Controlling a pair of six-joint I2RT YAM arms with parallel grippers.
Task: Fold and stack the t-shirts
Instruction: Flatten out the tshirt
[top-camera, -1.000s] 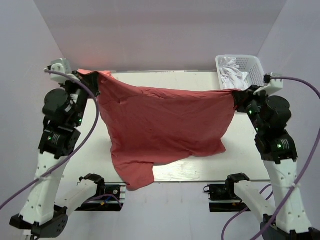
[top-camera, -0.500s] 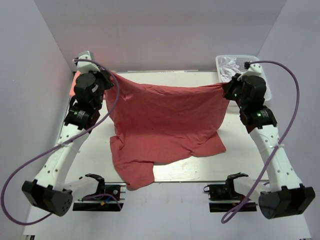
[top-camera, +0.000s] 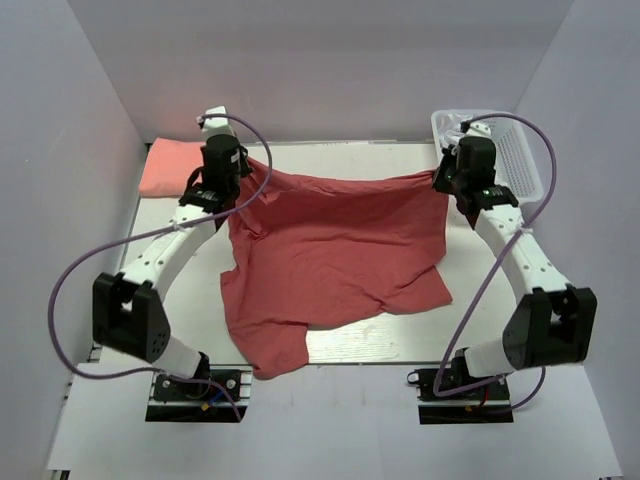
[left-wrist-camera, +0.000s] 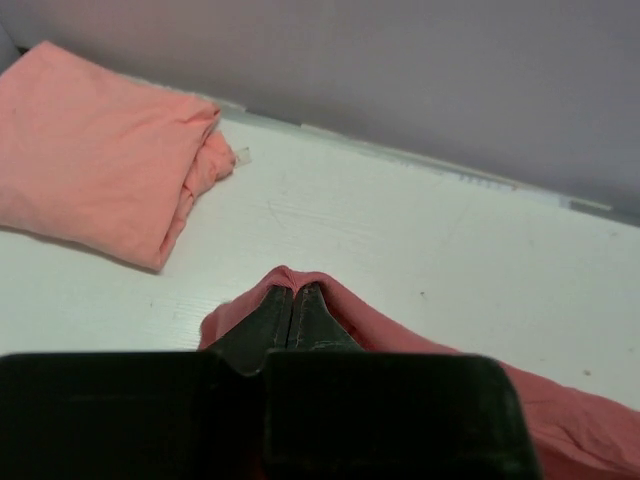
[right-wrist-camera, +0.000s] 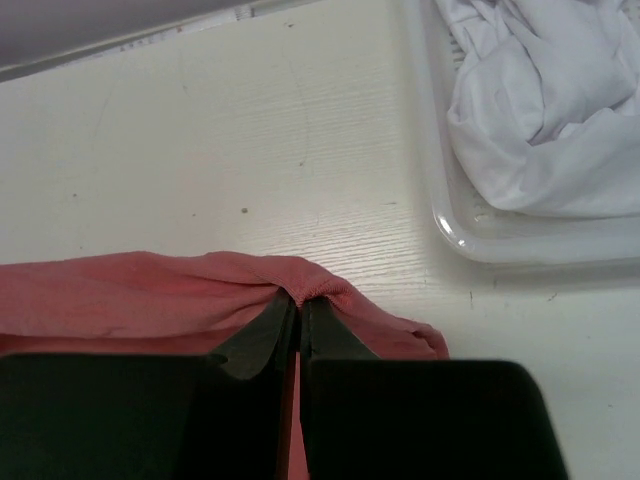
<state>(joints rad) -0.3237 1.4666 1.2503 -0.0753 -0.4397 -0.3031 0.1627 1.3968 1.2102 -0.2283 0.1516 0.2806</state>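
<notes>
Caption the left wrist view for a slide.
Left end effector pinches the brick-red t-shirt edge; folded salmon-pink t-shirt lies beyond on the table.

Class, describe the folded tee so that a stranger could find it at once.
Look at the white table, then its far left corner. There lies the pink tee: paler and folded, whereas the red tee is spread out.

The brick-red tee (top-camera: 335, 255) lies spread and rumpled across the worktop (top-camera: 480, 305), its far edge drawn taut between two corners and one sleeve drooping over the near edge. The salmon-pink tee (top-camera: 170, 167) sits neatly folded at the far-left corner, not touching it.
</notes>
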